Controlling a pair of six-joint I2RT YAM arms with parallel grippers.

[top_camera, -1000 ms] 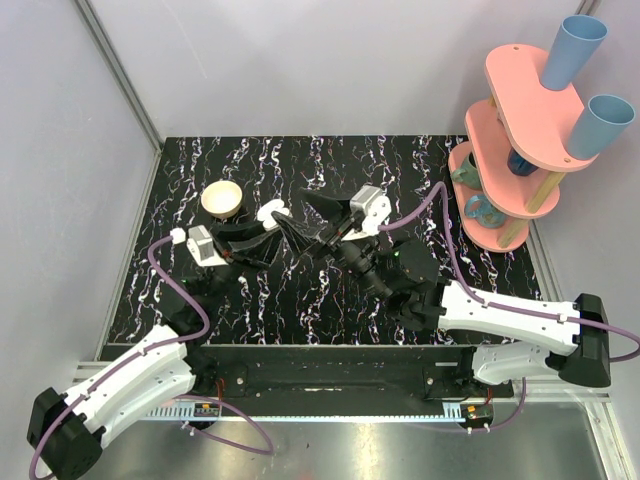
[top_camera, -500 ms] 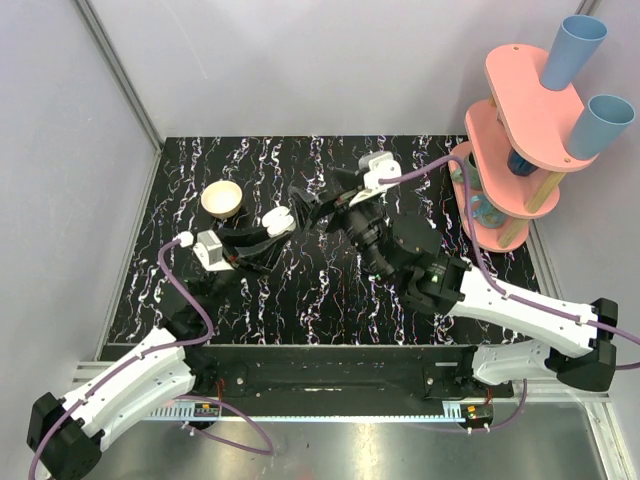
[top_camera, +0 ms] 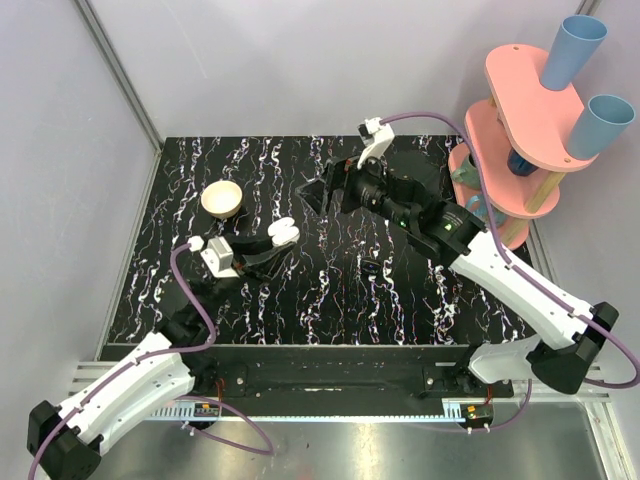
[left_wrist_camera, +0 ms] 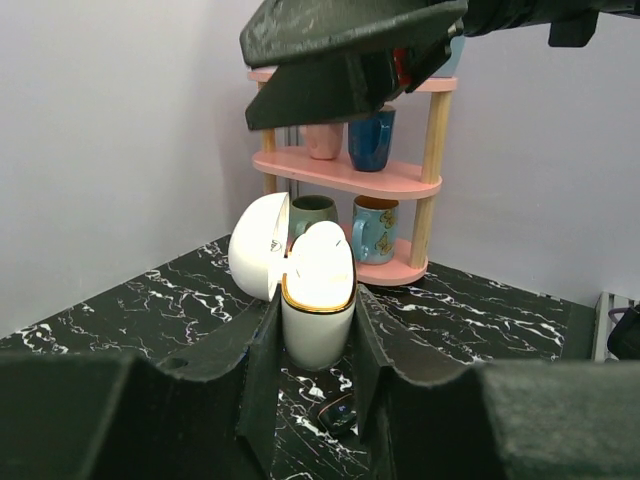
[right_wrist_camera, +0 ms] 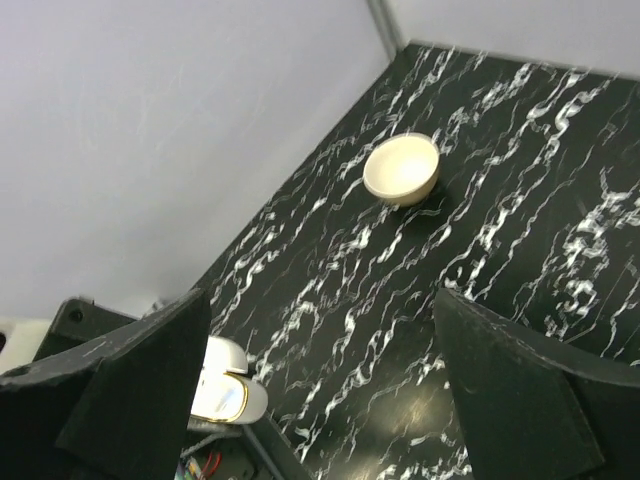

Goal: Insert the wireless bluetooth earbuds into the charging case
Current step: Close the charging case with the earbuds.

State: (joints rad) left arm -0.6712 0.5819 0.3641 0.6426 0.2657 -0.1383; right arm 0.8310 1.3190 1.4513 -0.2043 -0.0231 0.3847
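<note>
My left gripper point(top_camera: 279, 236) is shut on the cream charging case point(top_camera: 281, 231), held well above the black marble table point(top_camera: 300, 300). In the left wrist view the case point(left_wrist_camera: 316, 322) stands upright between my fingers point(left_wrist_camera: 262, 352), its lid point(left_wrist_camera: 257, 246) swung open to the left. The open top is glaring white, so I cannot tell whether earbuds sit inside. No loose earbud shows. My right gripper point(top_camera: 318, 196) hangs wide open and empty above and beyond the case. Its wrist view point(right_wrist_camera: 320, 300) shows the case point(right_wrist_camera: 226, 387) at lower left.
A cream bowl point(top_camera: 222, 198) sits far left on the table, also in the right wrist view point(right_wrist_camera: 402, 168). A small dark object point(top_camera: 370, 268) lies mid-table, below the case in the left wrist view point(left_wrist_camera: 340, 412). A pink tiered rack point(top_camera: 520, 130) with mugs and blue cups stands at far right.
My right gripper has drawn away from the case, sinking toward the far right with its jaws open. My left gripper has shifted slightly nearer, the case still in it.
</note>
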